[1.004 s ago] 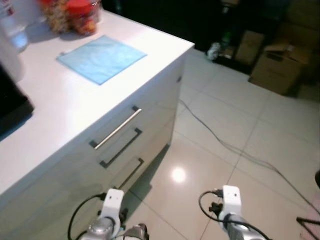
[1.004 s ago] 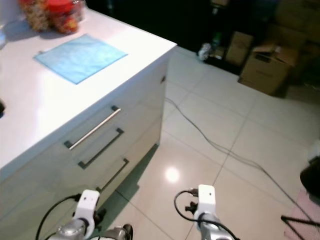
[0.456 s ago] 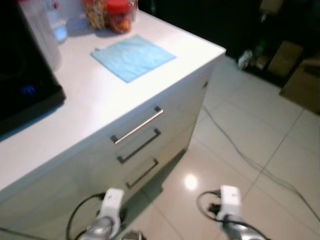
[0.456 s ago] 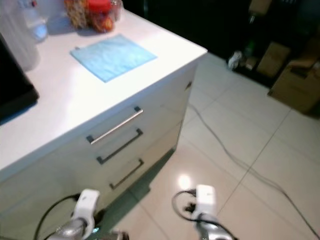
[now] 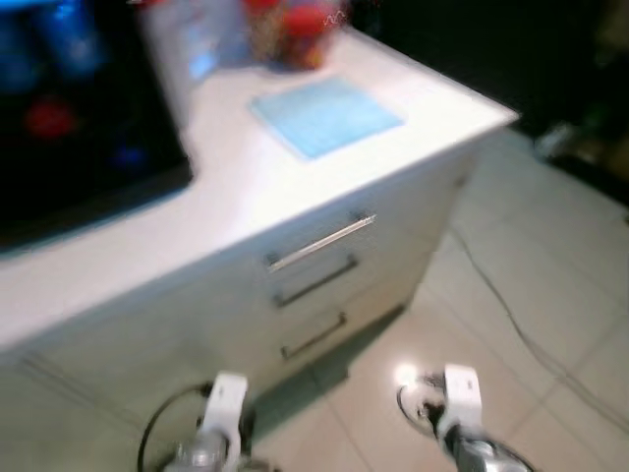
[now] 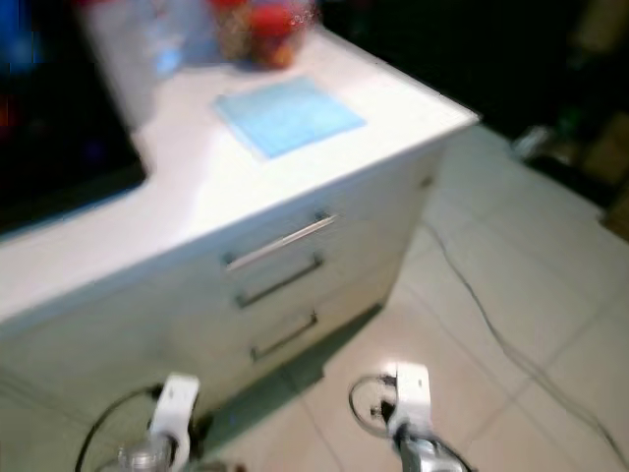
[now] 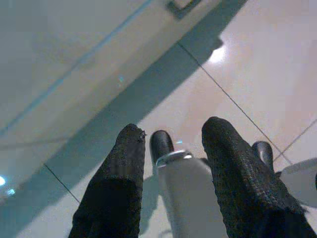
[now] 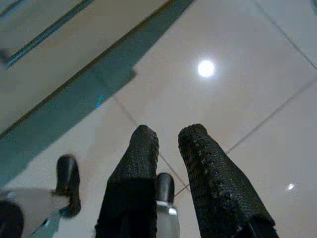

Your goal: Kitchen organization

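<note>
A white kitchen counter (image 5: 236,187) stands ahead on my left, blurred by motion. On it lie a light blue cloth (image 5: 326,116), jars with red lids (image 5: 300,29) behind the cloth, and a black appliance (image 5: 69,118) at the left. Below the cloth the counter front has three drawer handles (image 5: 319,242), one above the other. Both arms hang low by the floor. My left gripper (image 7: 174,128) is open over the tiles with nothing between its fingers. My right gripper (image 8: 168,130) is open by a narrow gap, also holding nothing.
Glossy pale floor tiles (image 5: 550,295) spread to the right of the counter, with a thin dark cable (image 5: 511,324) running across them. The background beyond the counter corner is dark. A clear container (image 5: 192,49) stands left of the jars.
The camera has swung left: the counter has slid right in the picture and the black appliance has come in. The boxes on the far floor have partly left the view. Both arms still hang.
</note>
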Available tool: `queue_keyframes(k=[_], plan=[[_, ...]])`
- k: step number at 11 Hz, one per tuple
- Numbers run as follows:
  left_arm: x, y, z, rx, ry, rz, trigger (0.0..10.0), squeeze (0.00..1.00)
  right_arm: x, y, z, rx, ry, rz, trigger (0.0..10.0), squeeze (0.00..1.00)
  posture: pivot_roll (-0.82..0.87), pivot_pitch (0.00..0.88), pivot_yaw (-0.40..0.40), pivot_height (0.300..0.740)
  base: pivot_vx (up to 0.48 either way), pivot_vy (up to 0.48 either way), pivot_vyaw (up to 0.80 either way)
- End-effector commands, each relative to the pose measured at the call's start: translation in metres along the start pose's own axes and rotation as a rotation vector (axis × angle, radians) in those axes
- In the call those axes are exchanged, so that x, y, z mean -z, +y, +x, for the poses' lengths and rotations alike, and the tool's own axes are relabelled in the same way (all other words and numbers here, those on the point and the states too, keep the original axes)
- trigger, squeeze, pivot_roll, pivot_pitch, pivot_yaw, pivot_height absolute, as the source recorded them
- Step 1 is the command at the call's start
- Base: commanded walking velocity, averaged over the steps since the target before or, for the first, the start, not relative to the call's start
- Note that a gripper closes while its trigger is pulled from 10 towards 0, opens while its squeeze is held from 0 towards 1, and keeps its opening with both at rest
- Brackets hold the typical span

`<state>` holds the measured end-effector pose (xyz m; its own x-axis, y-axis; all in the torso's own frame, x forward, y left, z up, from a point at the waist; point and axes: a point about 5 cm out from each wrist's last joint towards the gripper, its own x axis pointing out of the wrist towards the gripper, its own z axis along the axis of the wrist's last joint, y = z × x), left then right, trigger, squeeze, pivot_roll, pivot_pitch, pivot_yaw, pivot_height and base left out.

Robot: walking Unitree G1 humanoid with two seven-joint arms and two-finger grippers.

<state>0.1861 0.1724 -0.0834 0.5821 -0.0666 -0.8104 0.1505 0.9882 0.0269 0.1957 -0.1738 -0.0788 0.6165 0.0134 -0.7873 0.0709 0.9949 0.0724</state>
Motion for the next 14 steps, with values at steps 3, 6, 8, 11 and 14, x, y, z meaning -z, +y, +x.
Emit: queue_keyframes(k=[3,6,8,11,14], plan=[[0.0015,-0.0002,-0.0003,0.004,0.003,0.011,10.0,0.0,0.0029,0.0016,-0.0002,-0.009,0.015,-0.003,10.0,0.0,-0.03,0.062,-0.008,0.74,0.0,0.0,0.8],[0.0033,-0.0005,-0.0006,0.005,0.008,0.011,10.0,0.0,0.0032,0.0016,-0.0003,-0.01,0.018,-0.006,10.0,0.0,-0.02,0.063,-0.008,0.74,0.0,0.0,0.8],[0.004,-0.0008,-0.0007,0.006,0.011,0.012,10.0,0.0,0.0034,0.0016,-0.0003,-0.01,0.019,-0.006,10.0,0.0,-0.03,0.063,-0.008,0.74,0.0,0.0,0.8],[0.0052,-0.0021,-0.0008,0.009,0.015,0.014,10.0,0.0,0.0034,0.0012,-0.0003,-0.011,0.021,-0.007,10.0,0.0,-0.03,0.065,-0.009,0.74,0.0,0.0,0.8],[0.0044,-0.0028,-0.0005,0.01,0.013,0.013,10.0,0.0,0.0033,0.0011,-0.0003,-0.011,0.021,-0.009,10.0,0.0,-0.02,0.064,-0.009,0.74,0.0,0.0,0.8]])
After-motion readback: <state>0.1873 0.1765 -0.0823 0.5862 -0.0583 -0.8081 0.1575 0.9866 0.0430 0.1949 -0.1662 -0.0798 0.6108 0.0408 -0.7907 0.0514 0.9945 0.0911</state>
